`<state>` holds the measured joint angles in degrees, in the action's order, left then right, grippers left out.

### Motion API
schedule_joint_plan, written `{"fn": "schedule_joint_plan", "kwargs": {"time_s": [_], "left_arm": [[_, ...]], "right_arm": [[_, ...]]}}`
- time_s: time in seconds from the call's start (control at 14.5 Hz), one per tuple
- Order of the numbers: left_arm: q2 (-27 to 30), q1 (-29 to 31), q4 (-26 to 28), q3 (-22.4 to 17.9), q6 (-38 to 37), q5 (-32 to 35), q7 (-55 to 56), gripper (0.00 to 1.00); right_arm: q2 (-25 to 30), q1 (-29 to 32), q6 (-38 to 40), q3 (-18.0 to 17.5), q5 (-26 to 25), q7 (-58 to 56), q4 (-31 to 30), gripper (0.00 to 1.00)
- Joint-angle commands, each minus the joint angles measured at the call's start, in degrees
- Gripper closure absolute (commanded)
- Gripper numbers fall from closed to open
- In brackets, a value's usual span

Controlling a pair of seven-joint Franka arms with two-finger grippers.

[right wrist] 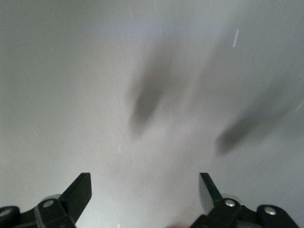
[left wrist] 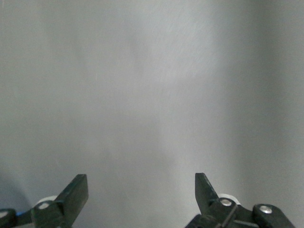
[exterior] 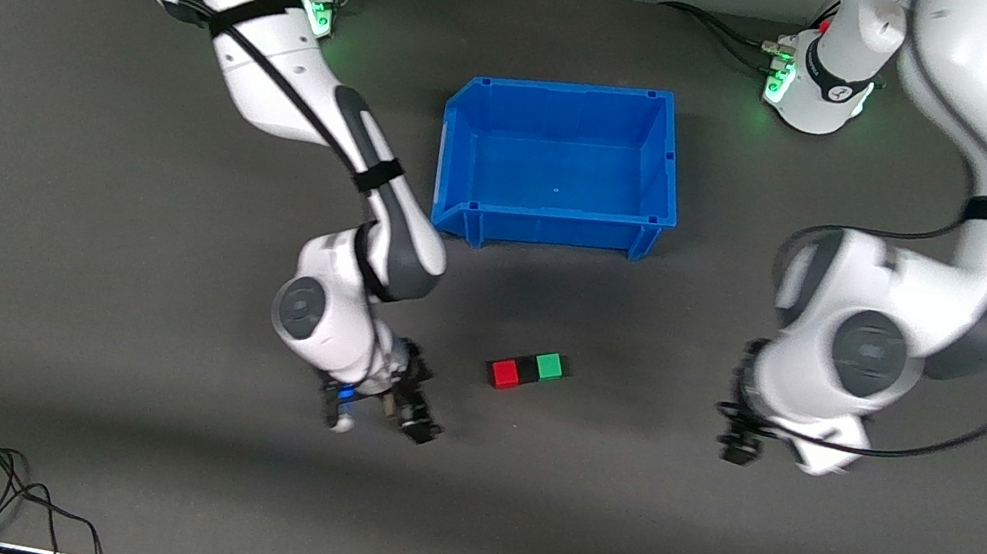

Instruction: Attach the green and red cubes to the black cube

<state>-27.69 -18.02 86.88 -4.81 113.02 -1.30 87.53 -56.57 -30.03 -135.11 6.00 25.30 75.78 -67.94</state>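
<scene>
Black cube (exterior: 528,371): on the mat, middle of a row of 3, touching the red cube (exterior: 504,374) on the side toward my right arm's end and the green cube (exterior: 549,366) on the side toward my left arm's end.
Row: nearer the front camera than the blue bin (exterior: 560,165), lying between my 2 grippers, held by neither.
Right gripper (exterior: 381,416): over bare mat near the red end of the row, apart from it; its fingers (right wrist: 76,194) are spread wide with nothing between them.
Left gripper (exterior: 741,441): over bare mat well apart from the green end; its fingers (left wrist: 76,194) are also spread wide and hold nothing.
Wrist views: only grey mat, no cube in sight.
</scene>
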Motion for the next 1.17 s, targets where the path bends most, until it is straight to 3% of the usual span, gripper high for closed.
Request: {"fn": "schedule_joint_plan", "kwargs": {"time_s": [0.0, 0.28, 0.41, 0.55, 0.83, 1.1], "left_arm": [[5.0, 4.0, 4.2, 0.6, -1.7, -1.9, -17.3, 0.0], [11.4, 9.4, 8.0, 0.2, -4.1, -1.5, -45.8, 0.0], [13.2, 14.1, 7.8, 0.6, -8.1, -4.0, -62.6, 0.0], [14.2, 14.5, 7.5, 0.4, -8.8, -4.0, -78.4, 0.0], [17.8, 14.2, 6.6, 0.5, -10.5, 0.2, -87.7, 0.0], [23.0, 14.4, 7.6, 0.5, -12.6, 1.0, -88.3, 0.0]], "right_arm": [[4.8, -0.3, 8.9, 5.6, -3.9, -9.7, -1.4, 0.0], [9.0, -0.3, 18.8, 15.5, -3.9, -33.2, -2.5, 0.0], [12.6, -0.5, 22.0, 20.3, -3.9, -44.6, -4.6, 0.0], [17.1, -0.6, 23.7, 24.4, -4.0, -55.8, -7.6, 0.0], [25.1, -1.2, 24.6, 30.4, -4.5, -70.5, -12.6, 0.0], [33.2, -1.3, 30.9, 31.1, -14.1, -72.4, -13.3, 0.0]]}}
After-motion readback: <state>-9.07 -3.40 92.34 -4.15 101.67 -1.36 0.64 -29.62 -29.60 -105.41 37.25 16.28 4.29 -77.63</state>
